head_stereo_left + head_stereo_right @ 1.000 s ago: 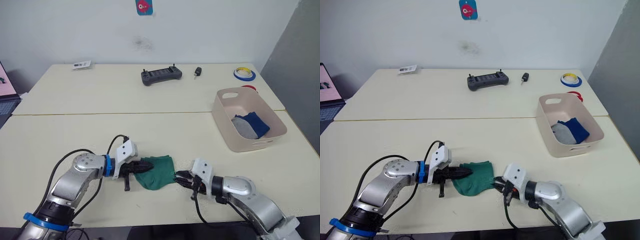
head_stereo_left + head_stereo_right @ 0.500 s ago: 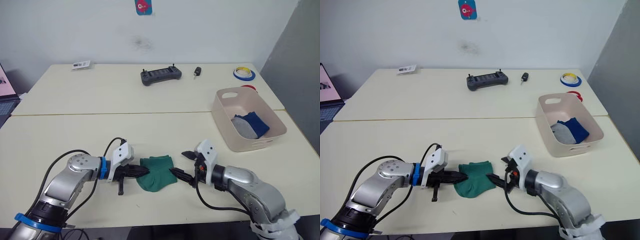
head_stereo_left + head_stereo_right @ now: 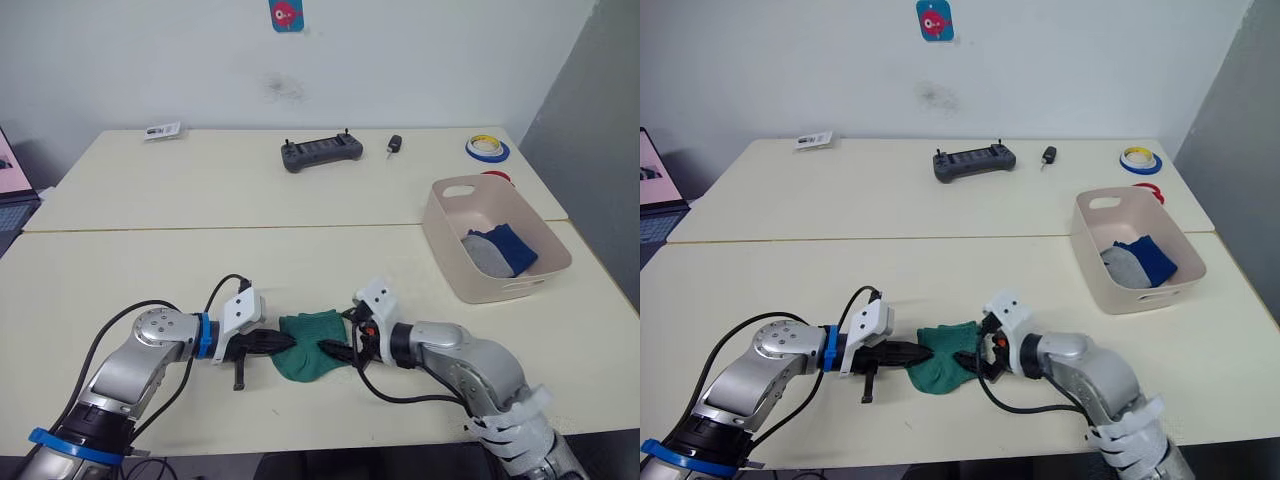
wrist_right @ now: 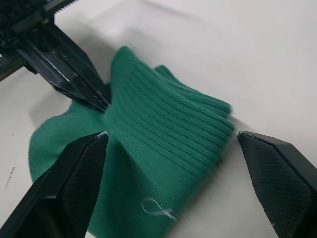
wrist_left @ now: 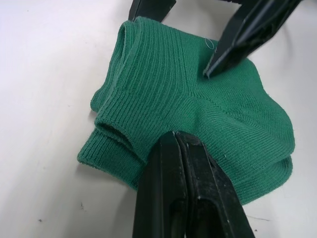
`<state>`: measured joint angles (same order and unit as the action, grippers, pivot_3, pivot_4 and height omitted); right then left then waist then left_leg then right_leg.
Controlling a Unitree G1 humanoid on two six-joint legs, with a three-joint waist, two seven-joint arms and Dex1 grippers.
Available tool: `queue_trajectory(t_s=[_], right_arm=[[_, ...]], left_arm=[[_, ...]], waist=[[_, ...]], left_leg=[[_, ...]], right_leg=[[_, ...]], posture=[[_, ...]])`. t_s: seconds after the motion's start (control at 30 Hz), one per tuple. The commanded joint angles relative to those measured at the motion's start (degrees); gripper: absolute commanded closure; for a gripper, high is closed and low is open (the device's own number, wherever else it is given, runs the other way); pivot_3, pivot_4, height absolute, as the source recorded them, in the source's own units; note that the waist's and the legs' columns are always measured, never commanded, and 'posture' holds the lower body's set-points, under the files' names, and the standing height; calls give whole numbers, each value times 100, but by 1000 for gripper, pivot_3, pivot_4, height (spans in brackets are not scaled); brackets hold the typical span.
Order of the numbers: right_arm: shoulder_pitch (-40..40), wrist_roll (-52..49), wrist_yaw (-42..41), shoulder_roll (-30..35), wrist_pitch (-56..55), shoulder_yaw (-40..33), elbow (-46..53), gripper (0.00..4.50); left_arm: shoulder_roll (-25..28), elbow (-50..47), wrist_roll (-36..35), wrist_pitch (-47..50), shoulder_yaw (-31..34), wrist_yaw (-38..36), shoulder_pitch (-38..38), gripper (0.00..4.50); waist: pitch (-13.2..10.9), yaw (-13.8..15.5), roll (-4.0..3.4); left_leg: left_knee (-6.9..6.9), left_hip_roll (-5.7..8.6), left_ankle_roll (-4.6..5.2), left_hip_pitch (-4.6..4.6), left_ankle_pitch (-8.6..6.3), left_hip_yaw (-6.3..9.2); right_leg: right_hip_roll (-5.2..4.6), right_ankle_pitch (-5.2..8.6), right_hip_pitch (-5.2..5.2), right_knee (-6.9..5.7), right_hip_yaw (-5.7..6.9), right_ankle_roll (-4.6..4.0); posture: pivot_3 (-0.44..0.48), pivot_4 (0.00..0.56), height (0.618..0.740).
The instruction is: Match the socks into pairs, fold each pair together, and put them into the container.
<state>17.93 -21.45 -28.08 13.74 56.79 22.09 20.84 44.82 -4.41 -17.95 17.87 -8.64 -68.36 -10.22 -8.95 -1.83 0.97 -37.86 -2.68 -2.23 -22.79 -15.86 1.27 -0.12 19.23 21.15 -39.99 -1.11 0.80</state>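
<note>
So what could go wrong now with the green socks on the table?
The left gripper is shut and only rests on top of the green socks, so a pull may separate the layers. The right gripper is open, with one fingertip on the fabric, and could drag it and undo the fold. The container stands far off, so they could drop.

No words or numbers can be read — none anywhere.

Bright, even indoor light; soft shadows; right wrist view slightly blurred.
</note>
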Motion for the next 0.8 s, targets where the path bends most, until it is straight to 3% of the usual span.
queue_trajectory(t_s=[0.03,0.13,0.5,0.67,0.8], right_arm=[[60,-91,-167,-99,53,281,-107,23],[101,-122,-233,-106,46,284,-133,622],[108,-110,-314,-25,-127,17,34,4240],[-8,-30,-225,202,-292,-156,532,4313],[-212,0,-100,538,-378,-453,1177,4313]], left_arm=[[2,51,186,66,-118,78,125,4500],[-6,18,173,85,-107,107,154,4500],[-54,-246,-236,121,208,57,228,4500],[-137,-645,-1108,672,822,102,-106,4500],[66,-1116,-1791,1198,1080,-151,-428,3656]], waist=[[0,-1,0],[0,1,-1],[-3,2,-2],[-8,5,0],[-12,28,3]], left_leg=[[0,0,0,0,0,-1],[0,-1,0,0,0,1],[1,-2,0,-4,0,1],[-1,-3,0,-15,0,3],[-4,-3,-1,-22,0,9]], right_leg=[[0,0,0,0,-1,0],[-1,0,0,0,0,0],[-2,0,3,0,1,0],[-3,0,10,1,4,0],[-7,0,10,4,7,0]], posture=[[0,150,740],[0,150,740],[0,150,740],[0,150,740],[0,150,740]])
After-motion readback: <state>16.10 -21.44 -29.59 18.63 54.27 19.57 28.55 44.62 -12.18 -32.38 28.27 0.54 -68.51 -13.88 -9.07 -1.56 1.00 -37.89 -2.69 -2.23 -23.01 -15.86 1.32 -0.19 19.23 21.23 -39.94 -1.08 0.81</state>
